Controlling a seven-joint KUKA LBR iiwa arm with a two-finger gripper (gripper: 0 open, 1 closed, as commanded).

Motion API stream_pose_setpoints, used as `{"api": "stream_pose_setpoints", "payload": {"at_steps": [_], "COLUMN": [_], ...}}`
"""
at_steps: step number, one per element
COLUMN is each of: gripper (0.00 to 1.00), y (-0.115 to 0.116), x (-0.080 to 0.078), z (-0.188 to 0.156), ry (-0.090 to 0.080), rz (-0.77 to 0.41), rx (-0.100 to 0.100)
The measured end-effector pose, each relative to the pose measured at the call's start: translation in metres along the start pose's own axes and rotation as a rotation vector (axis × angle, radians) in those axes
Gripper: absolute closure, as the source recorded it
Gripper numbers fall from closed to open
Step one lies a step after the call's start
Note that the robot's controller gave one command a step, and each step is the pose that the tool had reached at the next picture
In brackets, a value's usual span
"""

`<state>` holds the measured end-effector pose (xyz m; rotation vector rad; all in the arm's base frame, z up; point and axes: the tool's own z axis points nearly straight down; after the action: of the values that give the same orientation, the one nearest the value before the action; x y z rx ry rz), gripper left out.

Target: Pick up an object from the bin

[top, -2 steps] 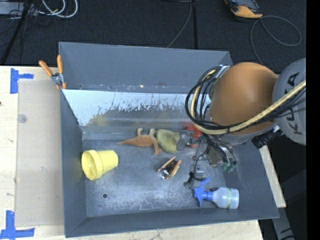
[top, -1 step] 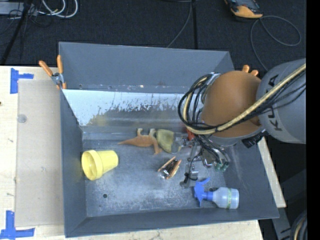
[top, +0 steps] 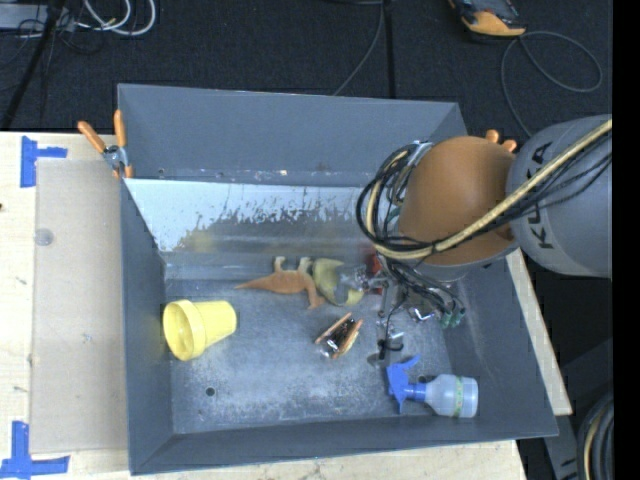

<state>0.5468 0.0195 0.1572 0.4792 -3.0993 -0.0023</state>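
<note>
The gripper (top: 390, 336) hangs low in the right half of the bin (top: 250, 423), just above the floor. Its tip is too tangled in cables and dark parts to tell how far open it is, and nothing can be seen held in it. Just to its left lies a small brown-and-black piece (top: 339, 335), and just below it, toward the lower right, a clear bottle with a blue cap (top: 436, 392). Above and to the left are an orange toy dinosaur (top: 285, 282) and a yellow-green lump (top: 329, 274). A yellow cup (top: 198, 328) lies on its side well apart at the left.

By this, the pick is not yet made: gripping and lifting remain. The only legible writing is "KUKA" on the grey arm (top: 565, 203).
</note>
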Motion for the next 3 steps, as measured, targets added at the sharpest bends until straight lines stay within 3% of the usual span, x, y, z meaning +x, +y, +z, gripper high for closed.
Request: {"api": "stream_pose_setpoints", "payload": {"at_steps": [1, 2, 3], "gripper": [0.0, 0.0, 1.0], "y": [-0.009, -0.011, -0.012], "x": [-0.005, -0.01, -0.013], "z": [0.015, 0.054, 0.086], "ry": [-0.004, -0.002, -0.003], "rz": [0.026, -0.048, -0.172], "rx": [0.001, 0.0, 0.001]}}
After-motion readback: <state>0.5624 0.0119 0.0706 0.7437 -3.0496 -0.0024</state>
